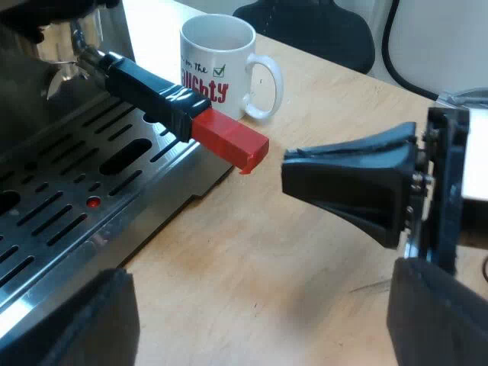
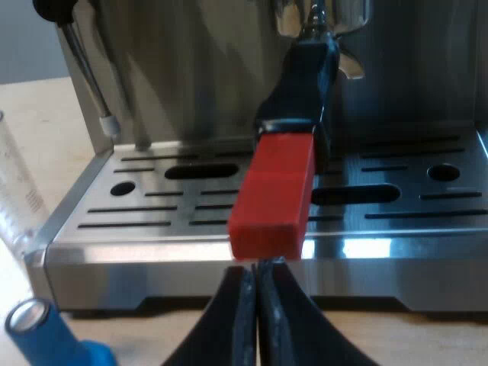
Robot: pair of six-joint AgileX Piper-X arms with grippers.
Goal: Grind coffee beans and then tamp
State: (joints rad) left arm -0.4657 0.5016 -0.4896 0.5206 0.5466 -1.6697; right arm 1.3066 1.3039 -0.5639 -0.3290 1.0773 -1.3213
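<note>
Holder [image 2: 305,76] sat in the espresso machine's [image 2: 191,76] front, its red handle end [image 2: 272,194] just above the right jaws, pressed closed on nothing. Left jaws stood wide open over the tabletop [image 1: 252,259]; a mug [image 1: 221,65] stood beside the machine.

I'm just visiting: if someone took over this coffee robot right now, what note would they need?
Left gripper: fingers open, empty, beside the espresso machine.
Right gripper: fingers shut, empty, tips just short of the holder's red end.
The holder sits in the machine's front; blue tamper and mug stand untouched.
Grinding: cannot tell if done. Left: tamping.
</note>
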